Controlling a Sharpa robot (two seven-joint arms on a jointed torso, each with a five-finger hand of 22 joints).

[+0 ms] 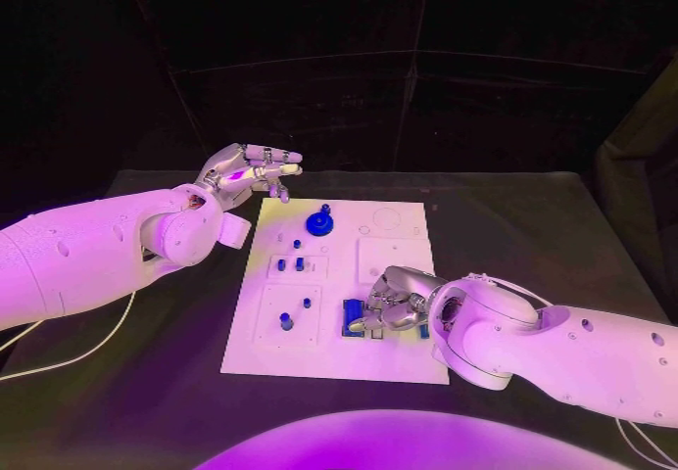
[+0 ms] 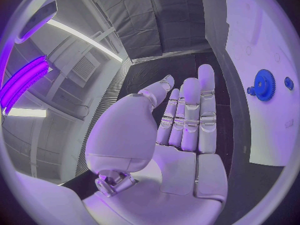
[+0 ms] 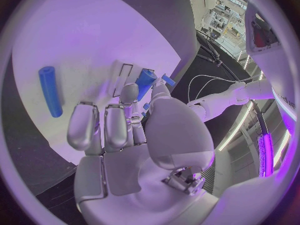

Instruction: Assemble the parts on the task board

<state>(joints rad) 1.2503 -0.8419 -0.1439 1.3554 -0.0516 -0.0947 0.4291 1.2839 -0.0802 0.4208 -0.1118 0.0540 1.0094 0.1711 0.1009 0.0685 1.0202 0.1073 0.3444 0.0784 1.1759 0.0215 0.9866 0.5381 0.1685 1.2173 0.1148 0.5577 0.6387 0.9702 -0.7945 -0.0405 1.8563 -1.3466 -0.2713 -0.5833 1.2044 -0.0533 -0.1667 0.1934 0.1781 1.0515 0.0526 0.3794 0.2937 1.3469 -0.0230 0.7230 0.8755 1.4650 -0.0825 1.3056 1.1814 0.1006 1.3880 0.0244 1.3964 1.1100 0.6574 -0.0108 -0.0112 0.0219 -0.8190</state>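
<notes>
The right hand point(image 1: 393, 305) hovered empty over the task board point(image 1: 332, 362) near lower centre, while the left hand point(image 1: 252, 172) hovered empty, fingers extended, at upper left.

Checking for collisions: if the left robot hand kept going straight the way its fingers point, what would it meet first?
Probably the surface around the task board's far edge: the left robot hand points down at a slant towards it; the blue gear lies close by. Depth unclear.

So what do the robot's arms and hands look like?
Both arms are fat, smooth white tubes with little round dots along them. The left arm has a thin white cable hanging under it. The left hand and the right hand are shiny silver metal, with rounded fingers built from short linked pieces, like a knight's glove.
</notes>
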